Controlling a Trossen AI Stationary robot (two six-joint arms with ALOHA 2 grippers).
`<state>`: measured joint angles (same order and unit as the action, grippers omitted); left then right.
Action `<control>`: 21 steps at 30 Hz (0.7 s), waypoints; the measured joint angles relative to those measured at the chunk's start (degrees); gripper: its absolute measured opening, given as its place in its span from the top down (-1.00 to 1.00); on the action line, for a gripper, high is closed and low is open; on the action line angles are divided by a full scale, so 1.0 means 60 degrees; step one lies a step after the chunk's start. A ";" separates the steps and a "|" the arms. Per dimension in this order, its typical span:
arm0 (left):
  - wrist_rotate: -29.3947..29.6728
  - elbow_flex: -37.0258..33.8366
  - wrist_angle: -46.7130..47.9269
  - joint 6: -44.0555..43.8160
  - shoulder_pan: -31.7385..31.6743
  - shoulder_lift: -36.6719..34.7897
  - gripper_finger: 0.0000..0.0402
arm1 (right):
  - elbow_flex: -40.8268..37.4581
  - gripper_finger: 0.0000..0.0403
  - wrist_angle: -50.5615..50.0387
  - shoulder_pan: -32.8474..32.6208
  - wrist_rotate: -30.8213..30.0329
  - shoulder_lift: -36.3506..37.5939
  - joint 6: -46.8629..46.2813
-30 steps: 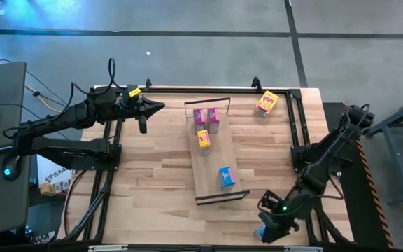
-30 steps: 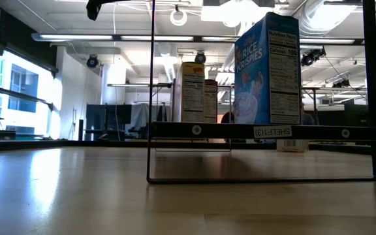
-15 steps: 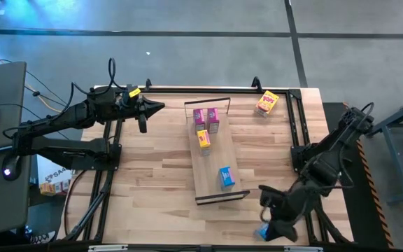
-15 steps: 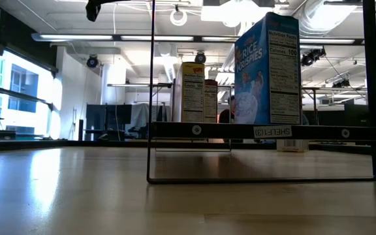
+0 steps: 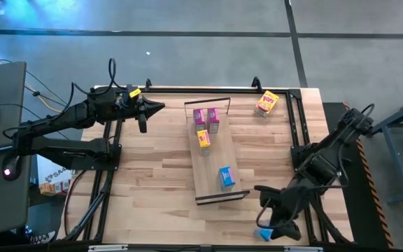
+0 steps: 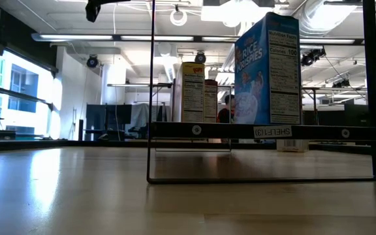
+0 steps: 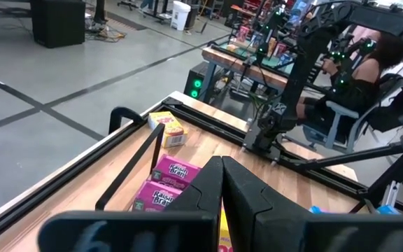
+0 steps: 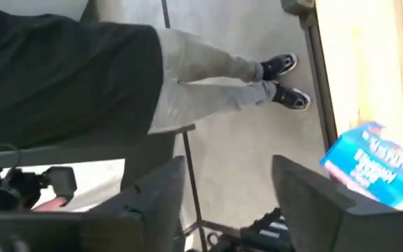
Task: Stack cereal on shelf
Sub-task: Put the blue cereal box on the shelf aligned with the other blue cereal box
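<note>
Right hand beside flat-lying blue cereal box

The bench is light wood in glued strips, smooth with a soft shine. The shelf is a paler wooden plank with thin black metal frames. The cereal boxes are printed cardboard, slightly glossy. Just beside the right jaws, the blue box is the same printed cardboard. Both arms look like matt dark plastic. The floor is smooth grey concrete.
</note>
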<state>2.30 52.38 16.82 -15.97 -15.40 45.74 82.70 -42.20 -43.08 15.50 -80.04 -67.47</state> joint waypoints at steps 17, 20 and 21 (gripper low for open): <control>-0.0061 0.0000 0.0019 -0.0331 0.0000 0.0000 1.00 | 0.0297 -0.53 -0.1803 -0.0150 0.0179 -0.1047 0.6311; -0.0061 0.0000 0.0019 -0.0423 0.0000 0.0000 1.00 | 0.0836 -0.53 -0.2580 -0.0501 -0.0023 -0.1456 0.7495; -0.0056 0.0000 0.0019 -0.0490 0.0000 -0.0001 1.00 | 0.1069 -0.53 -0.2861 -0.0618 -0.0139 -0.1632 0.7815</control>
<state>1.96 52.38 16.93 -18.91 -15.40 45.73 89.11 -59.36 -46.79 14.67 -89.83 -20.58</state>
